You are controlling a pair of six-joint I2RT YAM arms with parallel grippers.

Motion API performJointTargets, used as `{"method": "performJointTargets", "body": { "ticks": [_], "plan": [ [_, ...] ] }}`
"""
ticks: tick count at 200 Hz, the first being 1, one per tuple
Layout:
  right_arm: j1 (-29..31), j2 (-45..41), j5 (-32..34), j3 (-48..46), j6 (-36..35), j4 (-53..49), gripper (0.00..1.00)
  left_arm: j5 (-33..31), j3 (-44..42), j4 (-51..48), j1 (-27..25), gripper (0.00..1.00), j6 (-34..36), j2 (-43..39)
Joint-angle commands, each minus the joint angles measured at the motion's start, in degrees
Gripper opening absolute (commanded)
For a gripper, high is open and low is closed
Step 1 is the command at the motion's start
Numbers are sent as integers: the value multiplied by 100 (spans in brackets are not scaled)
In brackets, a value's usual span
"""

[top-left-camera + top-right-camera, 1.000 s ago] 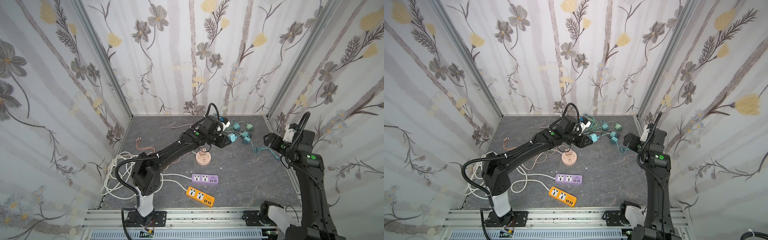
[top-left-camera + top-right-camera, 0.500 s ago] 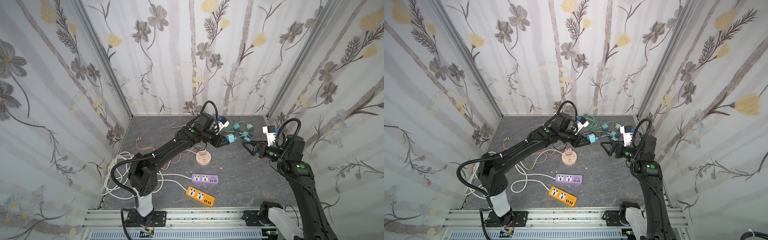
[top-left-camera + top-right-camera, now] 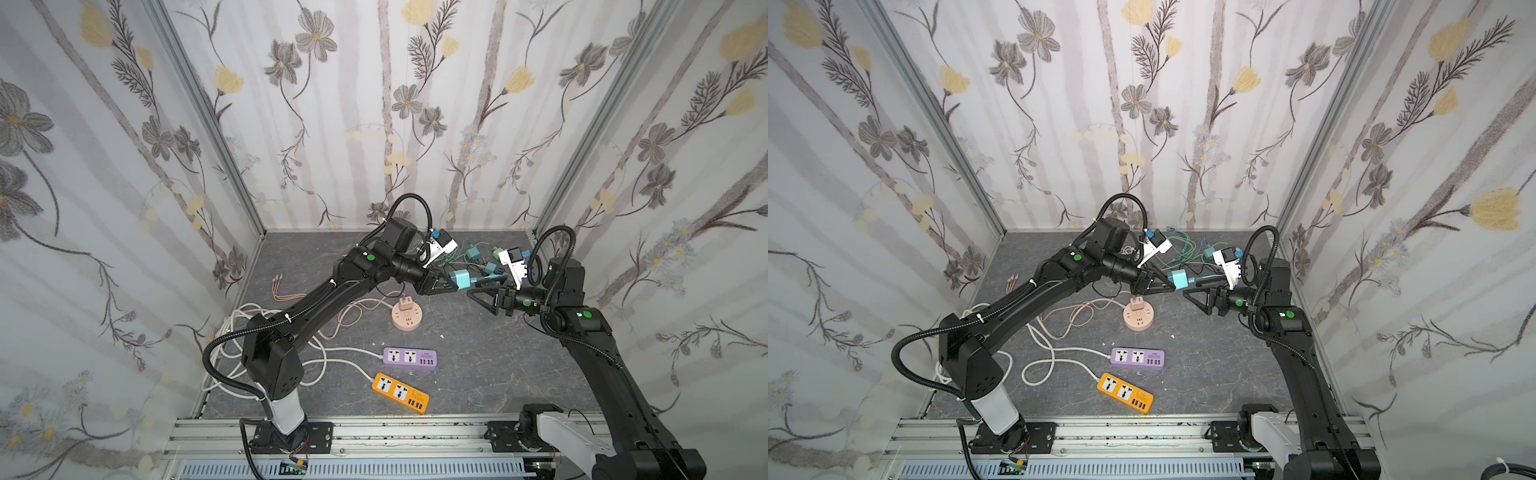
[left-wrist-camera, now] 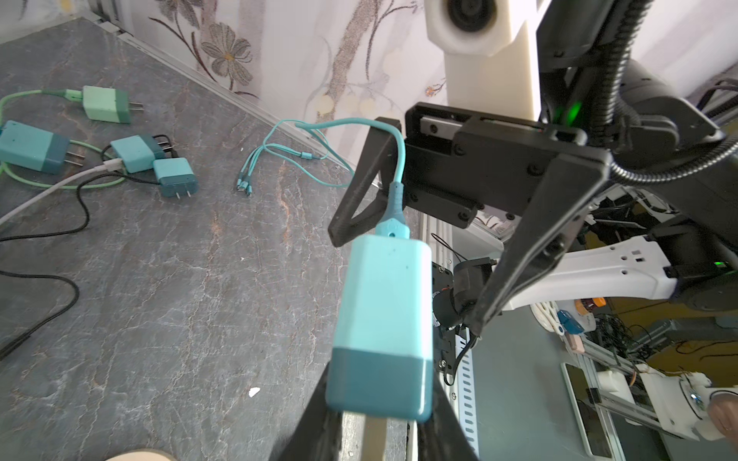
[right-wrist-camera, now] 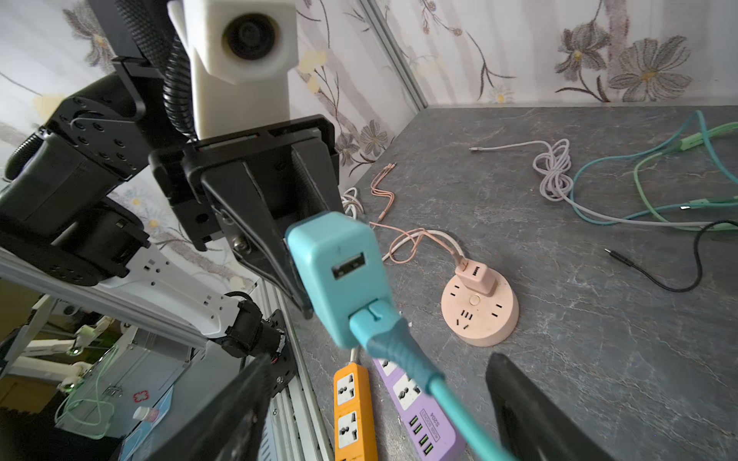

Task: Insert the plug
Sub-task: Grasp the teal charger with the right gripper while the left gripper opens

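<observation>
Left hand (image 3: 451,284) grips the teal USB charger (image 3: 460,278); right hand (image 3: 478,287) gapes astride its cable (image 5: 455,400). Pink round socket (image 3: 405,318), purple power strip (image 3: 410,358) lie nearby.

- both top views bright, even diffuse light; only faint soft shadows on the grey floor (image 3: 478,365)
- straight lines bow toward frame corners, wide-angle
- left wrist view: teal charger (image 4: 383,319) slightly soft near lens
- right wrist view: teal cable (image 5: 403,351) blurred close up, strong fisheye
</observation>
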Motion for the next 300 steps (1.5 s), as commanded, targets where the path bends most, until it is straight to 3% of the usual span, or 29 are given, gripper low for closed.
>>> {"method": "performJointTargets", "body": {
  "ticks": [1,28,50,136,189,199,208,231,245,300],
  "plan": [
    [70,22,-638,24,202,847,76,431,17,20,-1,0,197,-100],
    [152,-48,-858,23,223,1164,71,435,-27,-109,-2,0,301,-175],
    [244,0,-977,88,232,1254,61,477,-27,-122,-1,0,288,-182],
    [513,181,-1037,424,-593,491,31,495,-13,-155,-9,0,287,-142],
    [641,326,-586,619,-1235,-49,8,-146,-56,-304,-1,0,361,-193],
    [654,360,-361,623,-1296,-33,2,-526,-86,-300,7,28,295,-193],
    [659,395,-160,617,-1393,-23,0,-840,-120,-302,35,65,246,-189],
    [750,458,371,482,-1688,131,0,-1544,-425,-170,157,90,40,-358],
    [820,554,573,503,-1901,54,0,-1902,-775,63,239,100,-106,-572],
    [1037,1132,1091,901,-2443,-610,0,-2359,-1859,579,556,100,-525,-1226]
  ]
}}
